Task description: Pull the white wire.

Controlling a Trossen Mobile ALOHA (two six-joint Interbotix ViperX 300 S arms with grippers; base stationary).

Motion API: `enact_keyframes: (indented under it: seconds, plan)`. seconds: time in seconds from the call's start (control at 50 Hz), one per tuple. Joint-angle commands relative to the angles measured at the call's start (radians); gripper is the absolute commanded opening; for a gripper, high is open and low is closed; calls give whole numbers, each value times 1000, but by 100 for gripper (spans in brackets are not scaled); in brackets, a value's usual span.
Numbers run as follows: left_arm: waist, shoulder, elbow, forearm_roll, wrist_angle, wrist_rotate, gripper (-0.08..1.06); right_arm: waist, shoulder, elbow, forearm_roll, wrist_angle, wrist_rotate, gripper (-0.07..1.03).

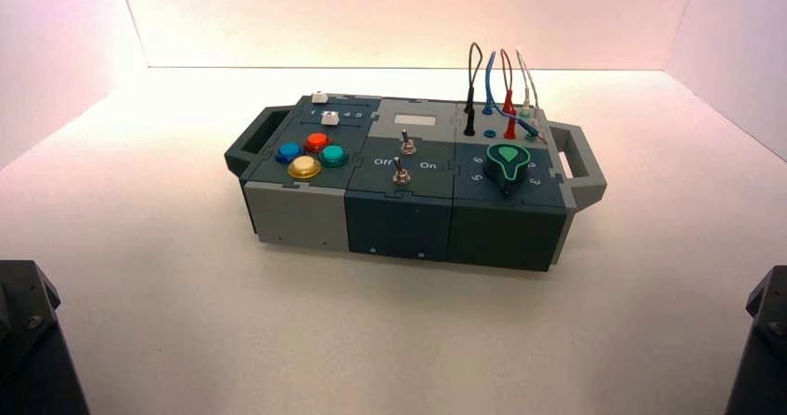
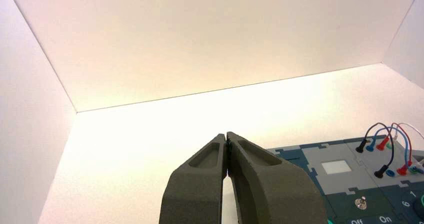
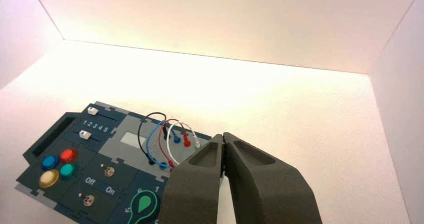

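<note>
- Both claws hung back from the box (image 1: 408, 188), parked at the near corners of the table (image 1: 186, 322), neither touching anything.
- Left claw (image 2: 227, 156) was clenched, its fingertips pressed together with nothing between them; the left wrist view showed it off the box's left side, over bare table.
- Right claw (image 3: 223, 151) was likewise clenched and empty, hovering near the box's right end, well short of the wires.
- On the box's far right corner stood a row of looped wires: the dark wire (image 1: 473, 76), a blue wire (image 1: 489, 76), the red-plugged wire (image 1: 507, 81), and the white wire (image 1: 525, 85).
- That white wire (image 3: 172, 139) was the outermost of the loops towards the right handle (image 1: 580, 160), arching upward with its plugs seated in the panel.
- Just in front of the wires sat a green knob (image 1: 508, 162).
- Two toggle switches (image 1: 406, 143) occupied the middle section, with "Off" and "On" lettering beside the nearer one.
- Four round buttons (image 1: 311, 153), blue, red, yellow and teal, clustered on the left section, with two white sliders (image 1: 325, 109) behind them.
</note>
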Motion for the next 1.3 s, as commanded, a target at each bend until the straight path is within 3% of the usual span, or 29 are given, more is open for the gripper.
enact_keyframes:
  seconds: [0.02,0.34,0.46,0.58,0.74,0.9,1.2,1.24,1.26,1.28,1.3]
  plan:
    - [5,9,-21,0,-6,3,-1,-6,14,-17,2,-8,3,-2]
    - [5,21,-20,0,-17,3,-1,-6,15,-17,5,-11,6,-2]
    - [-8,71,-25,-3,-28,2,-1,-5,14,-15,8,-9,5,-2]
    - [-77,199,-61,-5,-25,2,-1,-5,17,-15,9,-9,6,-2]
    - [-232,382,-153,-5,-26,3,-1,-6,25,-14,6,-8,6,-2]
    - [-397,563,-302,-3,-51,3,-1,-23,28,-15,2,-5,8,-2]
    - [-540,867,-529,-3,-29,5,1,-129,29,-15,5,3,8,-2]
    - [-540,867,-529,-3,-29,5,1,-132,31,-15,5,3,8,-2]
    - [-545,879,-538,-3,-25,5,2,-133,29,-15,5,3,8,-2]
    - [-592,969,-609,-3,31,5,15,-138,31,-15,5,3,8,-2]
    - [-604,991,-627,-3,49,6,19,-138,31,-14,3,3,8,-2]
